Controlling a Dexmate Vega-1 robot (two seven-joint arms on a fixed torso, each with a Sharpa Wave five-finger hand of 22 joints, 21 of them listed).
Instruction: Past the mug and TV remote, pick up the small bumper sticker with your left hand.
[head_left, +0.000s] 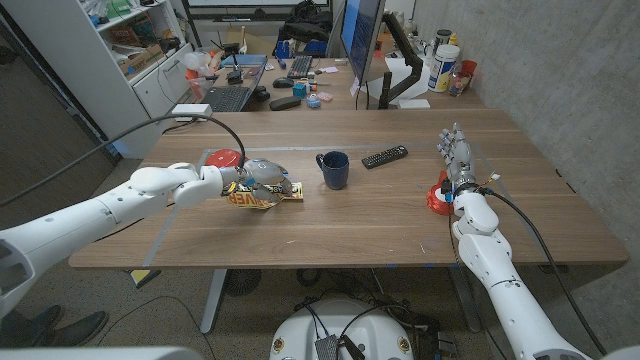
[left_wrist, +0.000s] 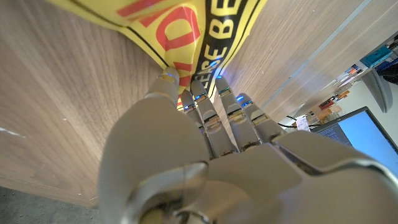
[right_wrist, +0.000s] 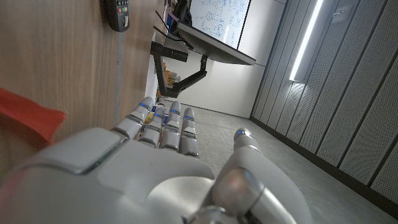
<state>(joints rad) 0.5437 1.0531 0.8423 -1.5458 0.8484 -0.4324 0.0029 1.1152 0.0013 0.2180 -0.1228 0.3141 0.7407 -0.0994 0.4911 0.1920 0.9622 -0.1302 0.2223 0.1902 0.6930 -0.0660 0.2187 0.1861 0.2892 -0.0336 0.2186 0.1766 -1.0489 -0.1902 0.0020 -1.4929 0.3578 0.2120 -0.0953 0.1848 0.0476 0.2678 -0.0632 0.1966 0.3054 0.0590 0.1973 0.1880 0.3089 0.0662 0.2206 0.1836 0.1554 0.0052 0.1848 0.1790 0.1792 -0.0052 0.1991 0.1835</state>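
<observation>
A: Head view first, from the left: what is seen relative to the mug (head_left: 334, 169)?

B: Left of the mug, the left hand (head_left: 262, 181) is seen over the wooden tabletop (head_left: 330, 225), with the yellow bumper sticker (head_left: 256, 197) at its fingers. Beyond the hand, further left of the mug, a red disc (head_left: 224, 157) is lying on the wood.

A: How are those fingers placed?

B: In the left wrist view, the left hand's fingers (left_wrist: 214, 118) are held close together, side by side, with their tips at the edge of the sticker (left_wrist: 186, 31), which carries red and black lettering. The thumb tip is pressed to the sticker's edge as well, so the sticker appears pinched, though whether it is lifted off the wood cannot be told.

A: And right of the mug?

B: Just right of the mug and slightly behind it, the TV remote (head_left: 384, 156) is lying flat. Well to the right of the mug, the right hand (head_left: 456, 160) is seen held level, fingers pointing forward, near the tabletop's right side, with a red object (head_left: 438, 197) beside its wrist.

A: The state of that hand?

B: In the right wrist view, the right hand's fingers (right_wrist: 168, 127) are extended and held side by side, with the thumb set apart; nothing is held. The end of the remote (right_wrist: 118, 14) is seen beyond them.
</observation>
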